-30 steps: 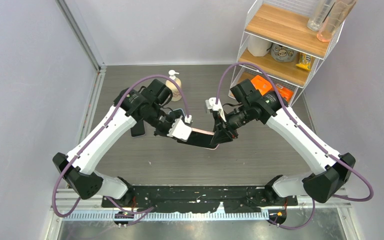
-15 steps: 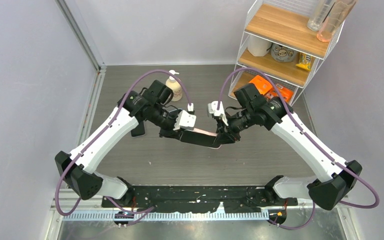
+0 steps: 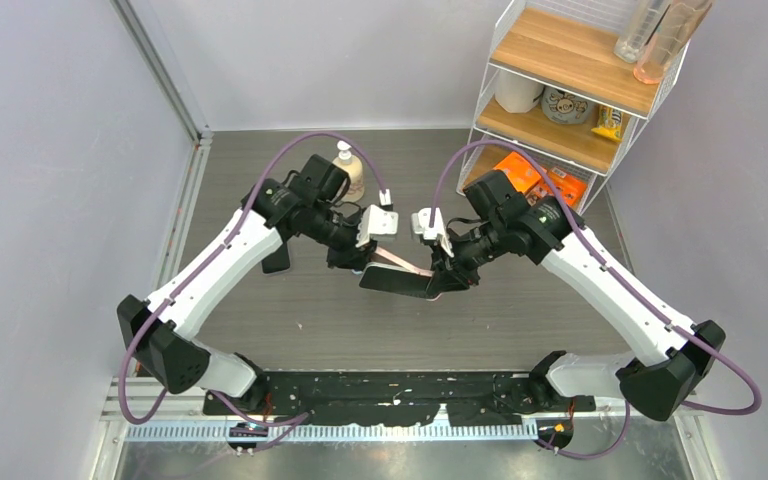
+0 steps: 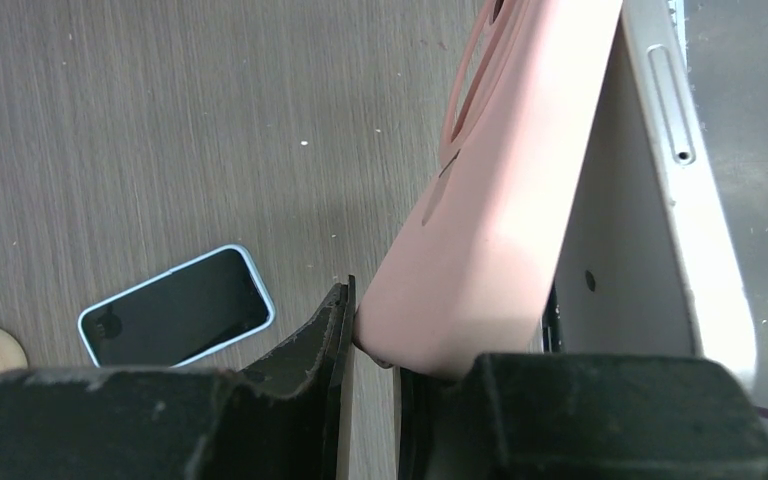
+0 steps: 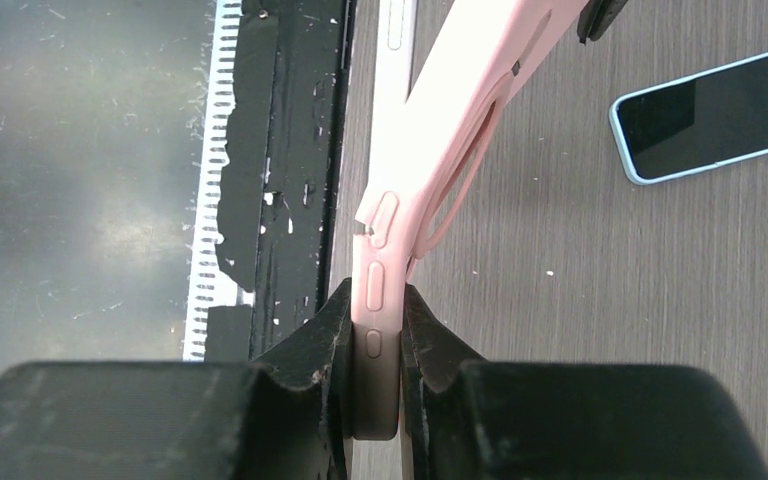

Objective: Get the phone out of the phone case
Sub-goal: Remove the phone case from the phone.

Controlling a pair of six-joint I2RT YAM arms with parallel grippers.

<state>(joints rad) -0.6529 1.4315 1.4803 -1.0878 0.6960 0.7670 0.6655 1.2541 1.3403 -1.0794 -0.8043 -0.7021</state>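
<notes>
1. My left claw (image 4: 375, 330) is clamped on a corner of the soft pink silicone phone case (image 4: 500, 230), the corner that must peel off the flat silver-edged phone (image 4: 660, 200).
2. My right claw (image 5: 375, 330) is closed across the opposite end, on the case's button edge, to anchor against that pull.
3. Both hold it above the grey wood-grain table (image 3: 290, 320), giving the case room to bend.
4. Case and phone gape apart at my left end; I judge the phone about half freed.
5. A second phone in a light blue case (image 4: 175, 305) lies flat, well apart.
</notes>
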